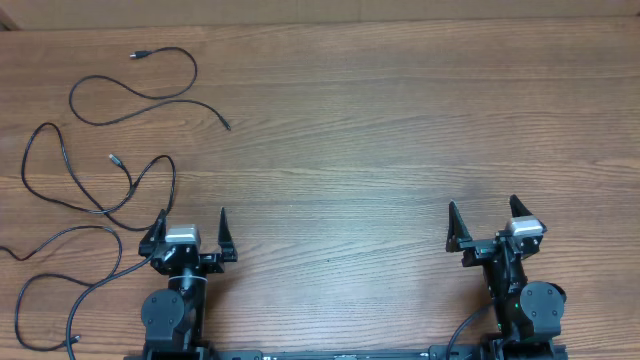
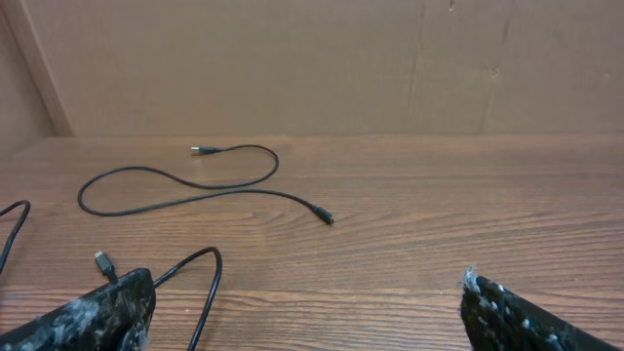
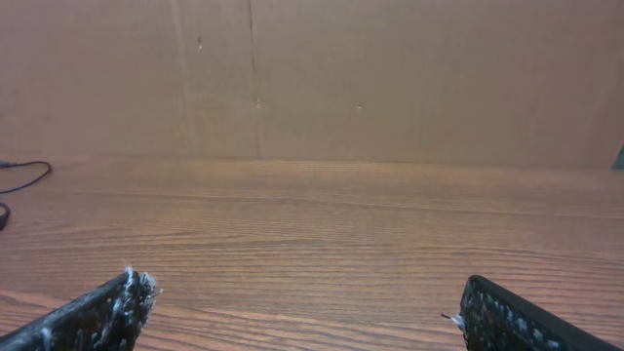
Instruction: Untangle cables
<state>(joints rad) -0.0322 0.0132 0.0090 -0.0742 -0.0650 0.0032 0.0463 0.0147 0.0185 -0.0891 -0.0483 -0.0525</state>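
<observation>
Three thin black cables lie spread over the left part of the wooden table. The far one [image 1: 194,72] curls alone near the back; in the left wrist view this cable [image 2: 244,192] lies ahead with both small plugs showing. A second cable [image 1: 174,178] makes wide loops just beyond my left gripper [image 1: 192,215] and crosses a third cable [image 1: 80,228] to that gripper's left. In the left wrist view a bend of cable [image 2: 210,263] runs beside the left fingertip. My left gripper [image 2: 307,283] is open and holds nothing. My right gripper [image 1: 483,205] is open too, far from the cables, over bare wood [image 3: 302,288].
A brown cardboard wall [image 2: 292,58] stands along the back of the table. In the right wrist view a short piece of cable [image 3: 29,175] shows at the far left edge. Both arm bases sit at the table's near edge.
</observation>
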